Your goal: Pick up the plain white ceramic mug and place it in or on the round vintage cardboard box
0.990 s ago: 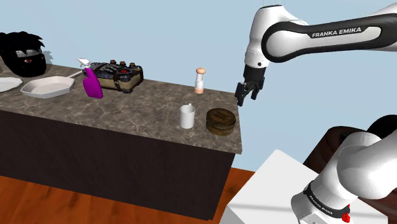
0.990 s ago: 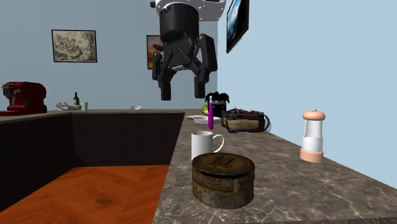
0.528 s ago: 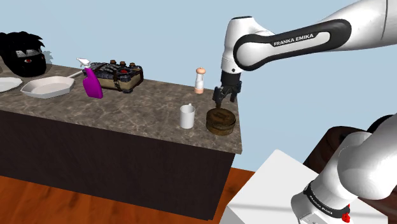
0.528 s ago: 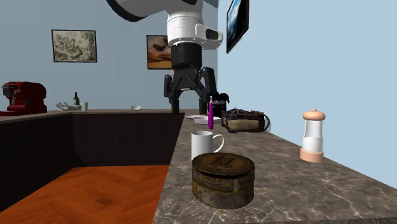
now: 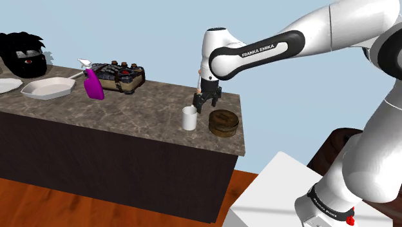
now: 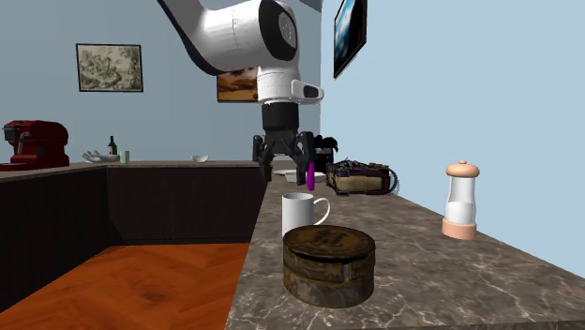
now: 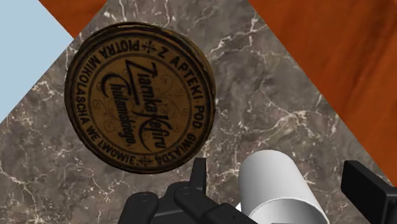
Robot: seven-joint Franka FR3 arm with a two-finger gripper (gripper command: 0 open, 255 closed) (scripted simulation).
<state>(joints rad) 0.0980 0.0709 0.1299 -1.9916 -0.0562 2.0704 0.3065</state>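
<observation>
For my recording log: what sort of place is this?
Most likely a home kitchen: a marbled countertop, a red espresso machine on the far counter, and a grinder and white pan on the near one.

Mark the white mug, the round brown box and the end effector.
white mug (image 5: 189, 119), shoulder view, on its side wall.
round brown box (image 7: 141, 95), wrist view, on the printed lid.
end effector (image 6: 284, 172), second exterior view, midway between its open fingertips.
</observation>
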